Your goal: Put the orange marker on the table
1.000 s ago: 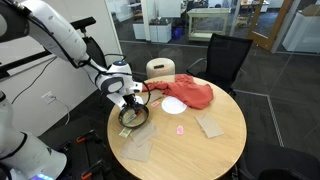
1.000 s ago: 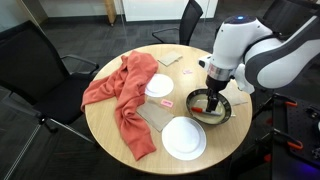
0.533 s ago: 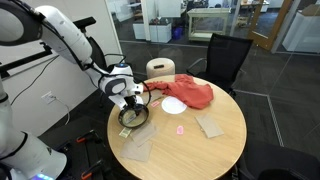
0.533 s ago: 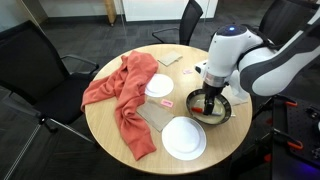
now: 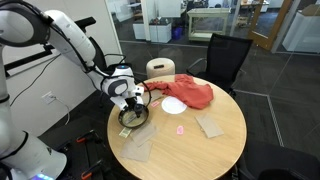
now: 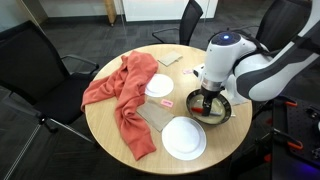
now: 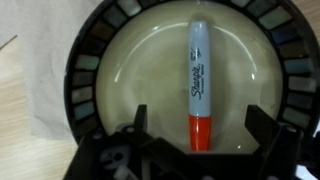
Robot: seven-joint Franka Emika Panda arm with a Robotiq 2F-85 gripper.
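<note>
The orange marker (image 7: pixel 197 85), grey-barrelled with an orange cap, lies in a bowl (image 7: pixel 120 60) with a dark patterned rim. My gripper (image 7: pixel 197 118) is open, its two fingers either side of the marker's orange cap, not touching it. In both exterior views the gripper (image 5: pixel 131 107) (image 6: pixel 207 100) hangs just over the bowl (image 5: pixel 133 118) (image 6: pixel 215 110) at the edge of the round tan table (image 5: pixel 210 150) (image 6: pixel 110 140). The marker's orange cap shows beside the gripper in the second.
A red cloth (image 6: pixel 115 90) is draped over the table. White plates (image 6: pixel 184 138) (image 6: pixel 159 85), a brown napkin (image 5: pixel 211 125), a small pink item (image 6: pixel 166 102) and another napkin (image 5: pixel 137 146) lie around. Black chairs (image 5: pixel 225 60) (image 6: pixel 30 70) surround the table.
The arm has shifted slightly and the gripper has dropped a little closer to the bowl. Nothing else has moved.
</note>
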